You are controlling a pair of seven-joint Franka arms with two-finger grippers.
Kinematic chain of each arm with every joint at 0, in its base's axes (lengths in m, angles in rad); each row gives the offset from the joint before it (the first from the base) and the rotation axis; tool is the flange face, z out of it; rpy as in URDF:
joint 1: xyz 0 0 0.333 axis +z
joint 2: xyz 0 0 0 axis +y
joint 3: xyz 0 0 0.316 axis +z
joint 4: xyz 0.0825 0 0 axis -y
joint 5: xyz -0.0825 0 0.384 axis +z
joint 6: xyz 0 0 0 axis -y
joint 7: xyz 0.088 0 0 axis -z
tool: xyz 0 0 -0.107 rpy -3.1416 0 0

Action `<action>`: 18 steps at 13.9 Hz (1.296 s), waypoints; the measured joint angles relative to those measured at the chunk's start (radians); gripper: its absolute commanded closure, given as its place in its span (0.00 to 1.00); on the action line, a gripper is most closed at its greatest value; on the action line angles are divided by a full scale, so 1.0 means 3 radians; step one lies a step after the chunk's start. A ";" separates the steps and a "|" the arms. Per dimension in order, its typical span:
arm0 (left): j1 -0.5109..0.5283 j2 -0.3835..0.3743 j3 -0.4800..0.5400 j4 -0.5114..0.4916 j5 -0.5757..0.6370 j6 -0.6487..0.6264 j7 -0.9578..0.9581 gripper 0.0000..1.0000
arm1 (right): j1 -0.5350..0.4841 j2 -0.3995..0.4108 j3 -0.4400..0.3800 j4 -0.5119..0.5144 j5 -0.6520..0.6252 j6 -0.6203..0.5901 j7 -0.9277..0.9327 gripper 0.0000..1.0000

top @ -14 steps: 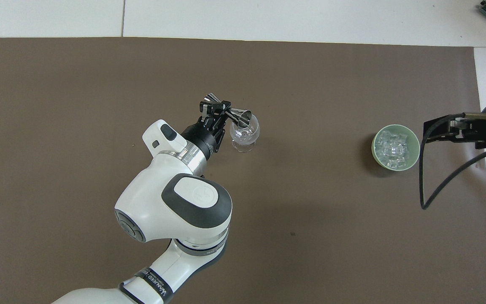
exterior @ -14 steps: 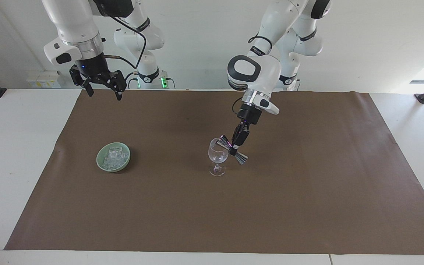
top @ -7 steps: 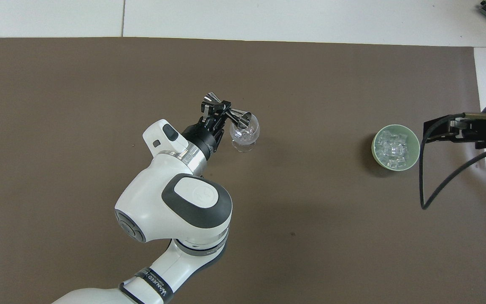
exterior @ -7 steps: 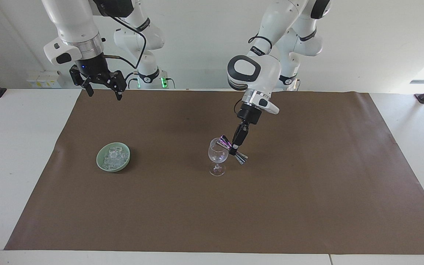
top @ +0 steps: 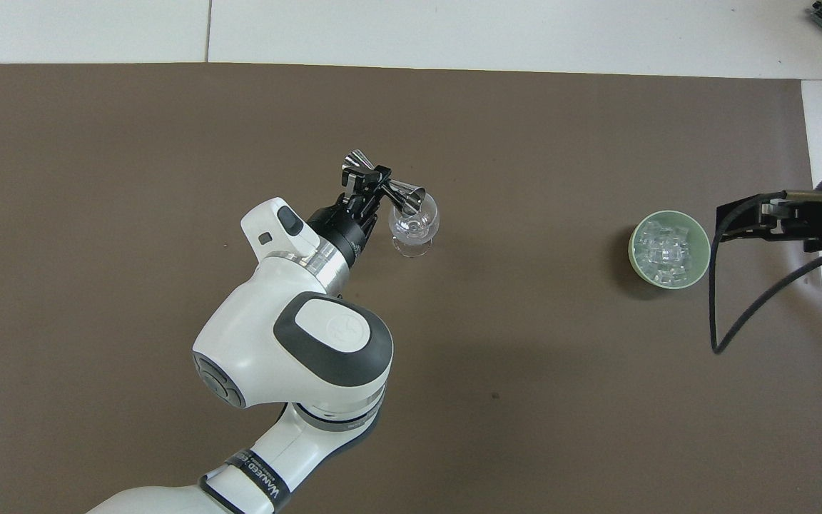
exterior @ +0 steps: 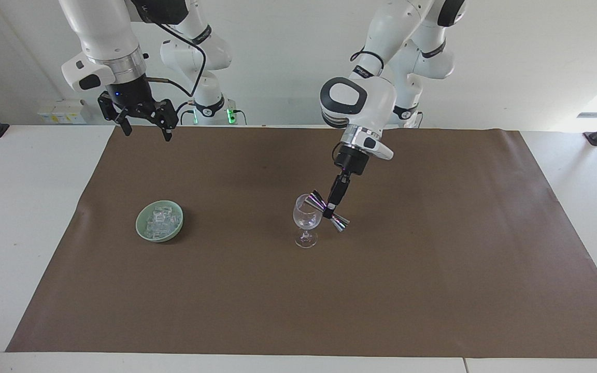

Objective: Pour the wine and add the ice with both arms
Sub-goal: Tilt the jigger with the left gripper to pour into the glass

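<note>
- The right gripper (exterior: 144, 129) hung in the air with its fingers spread apart and nothing between them, about midway across the depth of the brown mat (exterior: 433, 259) at the right arm's end of the table; that arm waited.
- The left gripper (exterior: 330, 209) was clamped on the waist of a silver jigger (exterior: 328, 210), which was tipped so that one cup sat at the rim of the wine glass (exterior: 306, 220).
- The wine glass stood upright on the mat near the table's middle, directly under the tipped jigger.
- The ice (exterior: 159, 220) lay heaped in a pale green bowl (exterior: 141, 228) toward the right arm's end, well apart from the glass and about as far from the robots as the right gripper's spot.
- The mat covered most of a white table (exterior: 24, 207).
- A plain white wall (exterior: 511, 62) rose at the robots' end.
</note>
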State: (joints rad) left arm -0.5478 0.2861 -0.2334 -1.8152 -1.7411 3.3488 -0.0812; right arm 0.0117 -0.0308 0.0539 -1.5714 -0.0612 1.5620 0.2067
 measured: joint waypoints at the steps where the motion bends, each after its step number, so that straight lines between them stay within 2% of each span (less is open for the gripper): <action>1: 0.0000 0.0001 0.0000 0.0004 0.0018 0.0000 0.0010 1.00 | 0.0000 0.0000 0.0000 0.0000 0.0000 0.0000 0.0000 0.00; 18: 0.0001 0.0019 0.0025 0.0012 0.0118 0.0000 0.0401 1.00 | 0.0000 0.0000 0.0000 0.0000 0.0000 0.0000 0.0000 0.00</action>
State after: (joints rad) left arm -0.5476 0.2917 -0.2259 -1.8115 -1.7058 3.3489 0.0393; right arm 0.0117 -0.0308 0.0539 -1.5714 -0.0612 1.5620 0.2067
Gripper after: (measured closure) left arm 0.784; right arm 0.000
